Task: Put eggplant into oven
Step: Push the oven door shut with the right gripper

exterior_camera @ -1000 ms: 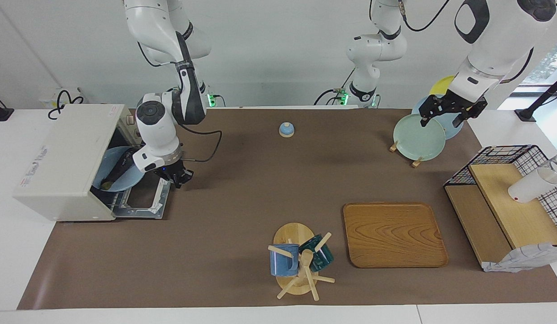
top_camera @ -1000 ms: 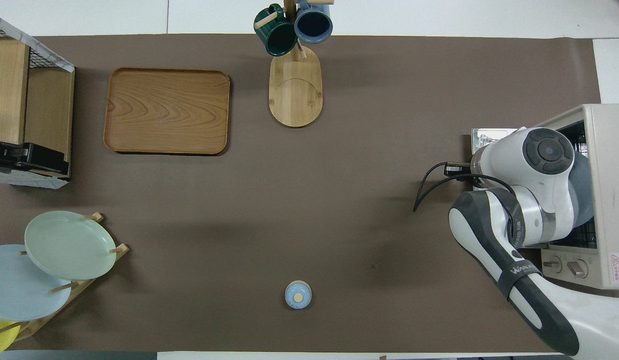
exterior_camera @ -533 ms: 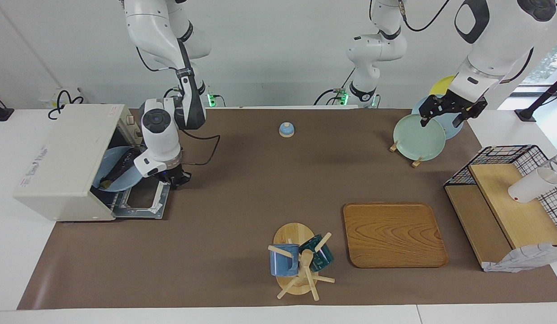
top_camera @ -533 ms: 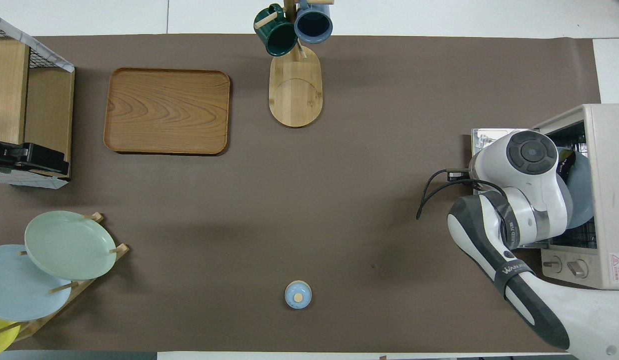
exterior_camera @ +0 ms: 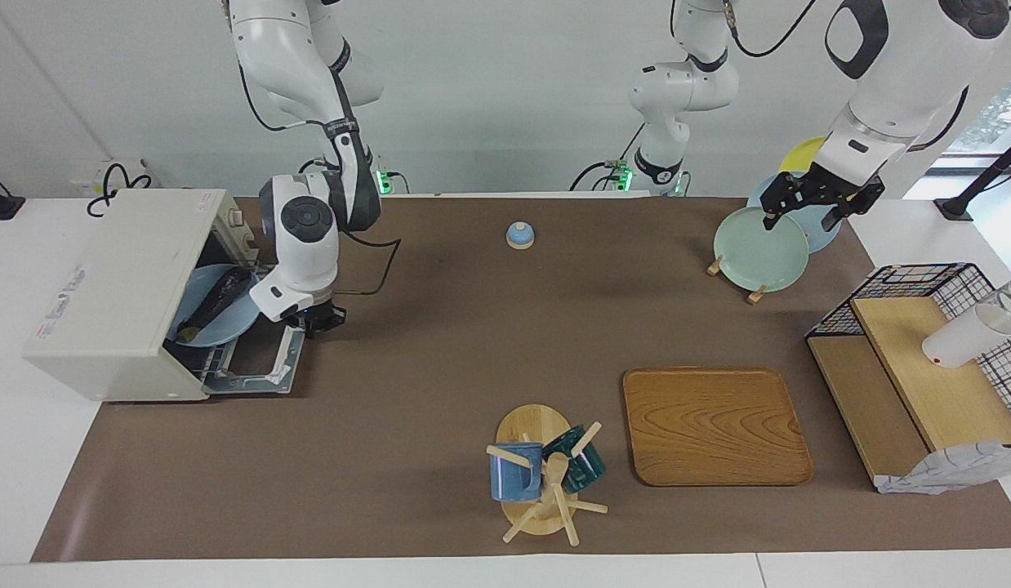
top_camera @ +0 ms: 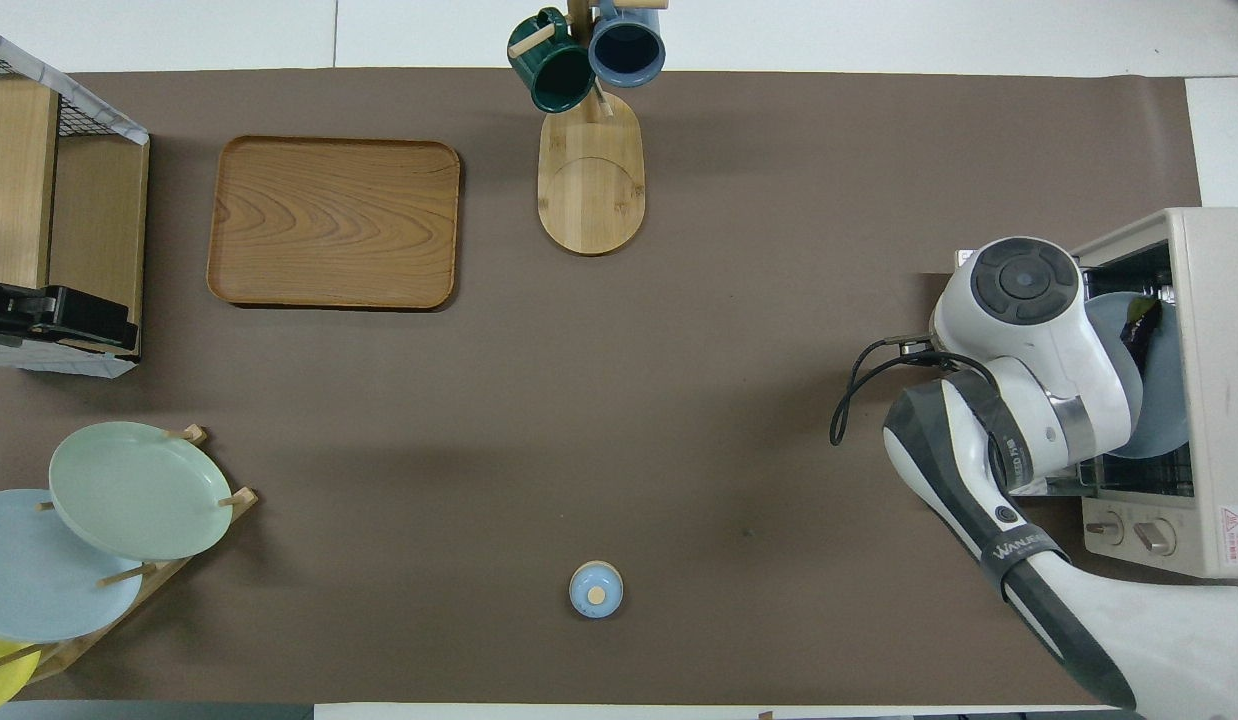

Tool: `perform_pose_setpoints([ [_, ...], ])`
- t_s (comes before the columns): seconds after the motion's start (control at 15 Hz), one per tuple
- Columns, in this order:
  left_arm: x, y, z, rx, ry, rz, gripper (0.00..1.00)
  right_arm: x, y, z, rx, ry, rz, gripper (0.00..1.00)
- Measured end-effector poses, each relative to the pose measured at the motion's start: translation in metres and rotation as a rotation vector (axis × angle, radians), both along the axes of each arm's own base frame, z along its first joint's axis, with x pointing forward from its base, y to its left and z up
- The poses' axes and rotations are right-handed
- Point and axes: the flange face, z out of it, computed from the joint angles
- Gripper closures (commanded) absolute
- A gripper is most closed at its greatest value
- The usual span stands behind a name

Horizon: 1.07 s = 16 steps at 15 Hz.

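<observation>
The right gripper (exterior_camera: 320,318) hung low over the edge of the oven's lowered door (exterior_camera: 252,359), just in front of the open oven (exterior_camera: 118,294) at the right arm's end of the surface (exterior_camera: 440,343); whether its fingers were parted or closed could not be told, and nothing was seen in them. Just beside this gripper, inside the oven mouth, a blue plate (exterior_camera: 216,314) carried the eggplant (exterior_camera: 216,296), which lay lengthwise across it, dark and glossy, with its pale stem tip toward the plate's outer rim. In the overhead view the arm's wrist covered most of the plate, leaving only one end of the eggplant (top_camera: 1142,322) showing. Well apart from that gripper, at the left arm's end of the surface, the left gripper (exterior_camera: 802,214) waited between the plate rack and the wooden shelf, fingers spread and empty.
</observation>
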Motion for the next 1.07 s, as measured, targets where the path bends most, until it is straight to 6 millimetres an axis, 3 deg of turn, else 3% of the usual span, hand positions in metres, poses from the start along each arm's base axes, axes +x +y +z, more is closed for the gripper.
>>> perform_pose_setpoints([
  [0.2, 0.0, 0.0, 0.0, 0.0, 0.0, 0.0, 0.0, 0.007, -0.018, 0.047, -0.01, 0.009, 0.016, 1.0],
  [0.4, 0.0, 0.0, 0.0, 0.0, 0.0, 0.0, 0.0, 0.003, -0.049, 0.086, -0.005, 0.003, 0.041, 1.0],
  [0.73, 0.0, 0.0, 0.0, 0.0, 0.0, 0.0, 0.0, -0.001, -0.093, 0.113, -0.015, -0.006, 0.036, 1.0],
  [1.0, 0.0, 0.0, 0.0, 0.0, 0.0, 0.0, 0.0, -0.001, -0.11, 0.119, -0.016, 0.001, 0.041, 0.81],
  [1.07, 0.0, 0.0, 0.0, 0.0, 0.0, 0.0, 0.0, -0.002, -0.115, 0.121, -0.004, 0.002, 0.037, 0.68],
])
